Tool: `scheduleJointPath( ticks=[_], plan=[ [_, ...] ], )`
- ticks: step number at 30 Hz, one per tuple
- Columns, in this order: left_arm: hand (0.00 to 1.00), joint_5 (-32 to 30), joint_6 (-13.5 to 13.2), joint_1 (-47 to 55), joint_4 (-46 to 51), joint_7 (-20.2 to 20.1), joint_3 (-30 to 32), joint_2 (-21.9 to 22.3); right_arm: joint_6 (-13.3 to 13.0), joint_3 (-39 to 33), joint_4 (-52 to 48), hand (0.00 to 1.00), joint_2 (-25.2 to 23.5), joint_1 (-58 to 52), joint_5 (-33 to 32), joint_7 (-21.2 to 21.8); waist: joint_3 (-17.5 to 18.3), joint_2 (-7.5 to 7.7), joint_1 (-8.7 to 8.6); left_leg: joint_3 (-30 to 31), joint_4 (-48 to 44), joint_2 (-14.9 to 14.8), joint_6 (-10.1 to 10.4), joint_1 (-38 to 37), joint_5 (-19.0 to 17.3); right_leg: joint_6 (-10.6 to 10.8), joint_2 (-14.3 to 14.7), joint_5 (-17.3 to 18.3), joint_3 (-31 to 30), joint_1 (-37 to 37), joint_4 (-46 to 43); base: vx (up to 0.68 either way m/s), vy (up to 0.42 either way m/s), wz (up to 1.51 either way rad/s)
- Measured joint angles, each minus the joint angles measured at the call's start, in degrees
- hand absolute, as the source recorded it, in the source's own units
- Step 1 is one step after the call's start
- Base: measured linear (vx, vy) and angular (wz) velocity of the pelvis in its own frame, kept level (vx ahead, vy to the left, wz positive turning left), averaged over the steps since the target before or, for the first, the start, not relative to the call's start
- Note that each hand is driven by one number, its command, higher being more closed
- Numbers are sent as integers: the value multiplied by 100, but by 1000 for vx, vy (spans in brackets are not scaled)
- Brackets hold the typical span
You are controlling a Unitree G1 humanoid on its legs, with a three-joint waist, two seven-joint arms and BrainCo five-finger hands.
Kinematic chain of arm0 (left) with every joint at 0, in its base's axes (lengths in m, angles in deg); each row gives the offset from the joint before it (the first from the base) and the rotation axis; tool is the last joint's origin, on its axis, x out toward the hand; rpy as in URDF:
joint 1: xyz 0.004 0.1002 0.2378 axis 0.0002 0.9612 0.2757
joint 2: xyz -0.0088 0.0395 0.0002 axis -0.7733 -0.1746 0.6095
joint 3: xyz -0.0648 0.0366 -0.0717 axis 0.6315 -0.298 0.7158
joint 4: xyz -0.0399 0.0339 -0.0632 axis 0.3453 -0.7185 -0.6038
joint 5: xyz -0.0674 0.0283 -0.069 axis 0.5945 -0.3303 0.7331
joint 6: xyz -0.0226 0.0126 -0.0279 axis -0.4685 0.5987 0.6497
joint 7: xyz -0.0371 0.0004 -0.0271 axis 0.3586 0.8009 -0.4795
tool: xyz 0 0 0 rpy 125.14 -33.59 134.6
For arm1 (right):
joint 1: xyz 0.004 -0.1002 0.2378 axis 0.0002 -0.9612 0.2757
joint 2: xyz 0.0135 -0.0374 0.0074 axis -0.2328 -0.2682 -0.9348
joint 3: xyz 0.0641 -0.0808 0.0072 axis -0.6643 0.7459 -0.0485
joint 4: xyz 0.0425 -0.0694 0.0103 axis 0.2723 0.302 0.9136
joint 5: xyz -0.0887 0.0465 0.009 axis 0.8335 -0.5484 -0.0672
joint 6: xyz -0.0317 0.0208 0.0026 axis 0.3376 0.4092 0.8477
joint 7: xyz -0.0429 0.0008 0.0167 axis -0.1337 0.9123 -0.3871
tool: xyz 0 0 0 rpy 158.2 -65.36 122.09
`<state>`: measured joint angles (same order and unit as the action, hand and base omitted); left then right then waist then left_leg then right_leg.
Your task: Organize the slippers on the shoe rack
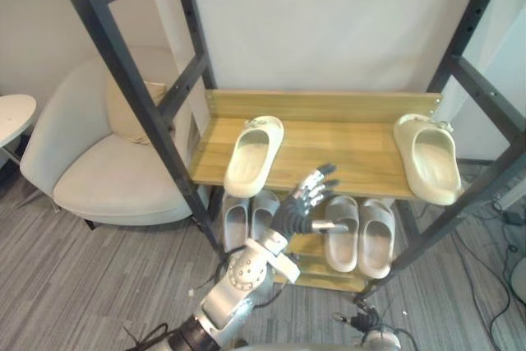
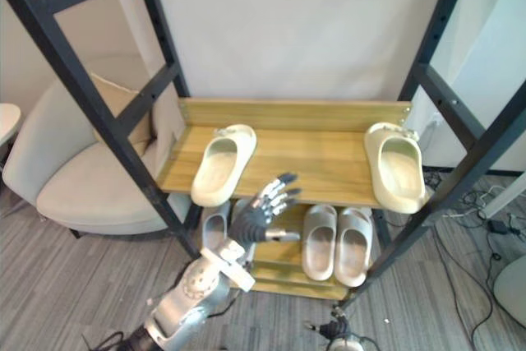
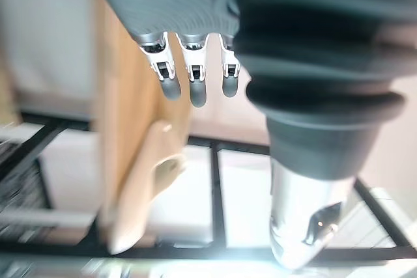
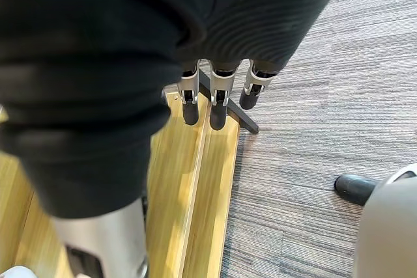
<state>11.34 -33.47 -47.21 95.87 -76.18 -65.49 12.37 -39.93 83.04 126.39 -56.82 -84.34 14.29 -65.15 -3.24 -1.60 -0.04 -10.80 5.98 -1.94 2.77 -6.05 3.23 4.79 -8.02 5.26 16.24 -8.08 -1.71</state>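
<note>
Left hand is raised before the shoe rack, just below the front edge of the upper shelf, with its fingers spread wide and holding nothing. Left cream slipper lies on that shelf, slightly angled, its near end overhanging the edge. Right cream slipper sits well apart at the far end and also overhangs. Below, the left grey pair and right grey pair lie side by side, so they are judged in order. Right hand hangs empty over the floor in front of the rack, fingers straight.

Assessment: the cream pair needs bringing together.

Recommendation: take the left slipper by its overhanging end, grip the sole firmly and lift it clear before carrying it rightward.
</note>
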Motion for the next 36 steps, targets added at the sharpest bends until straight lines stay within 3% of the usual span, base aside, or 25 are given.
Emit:
scheduleJointPath(
  ticks=[6,10,23,36],
  plan=[
    [0,-120,-130,-682,199,257,894,-56,15,-11,7,0,106,-97,-1,22,108,46,-11,-76,1,-18,8,6,-6,0,16,-14,-84,53,-5,0,5,-7],
    [0,-267,-131,-887,-82,379,1427,-387,51,-54,7,0,122,-133,-4,68,109,44,-90,-70,6,-25,8,7,-5,-11,29,-20,-80,52,20,0,0,0],
    [0,-688,-67,-1457,-1365,626,2646,-1472,73,-300,-15,0,77,-78,-184,122,-59,55,-111,-10,-4,-30,22,221,-13,-30,83,-163,24,100,332,20,-5,2],
    [0,-1026,62,-1857,-1988,631,2700,-1647,72,-462,-23,0,74,-31,-229,121,-212,-102,-180,53,-3,-57,28,272,-16,-51,118,-178,26,116,378,4,-4,0]
  ],
)
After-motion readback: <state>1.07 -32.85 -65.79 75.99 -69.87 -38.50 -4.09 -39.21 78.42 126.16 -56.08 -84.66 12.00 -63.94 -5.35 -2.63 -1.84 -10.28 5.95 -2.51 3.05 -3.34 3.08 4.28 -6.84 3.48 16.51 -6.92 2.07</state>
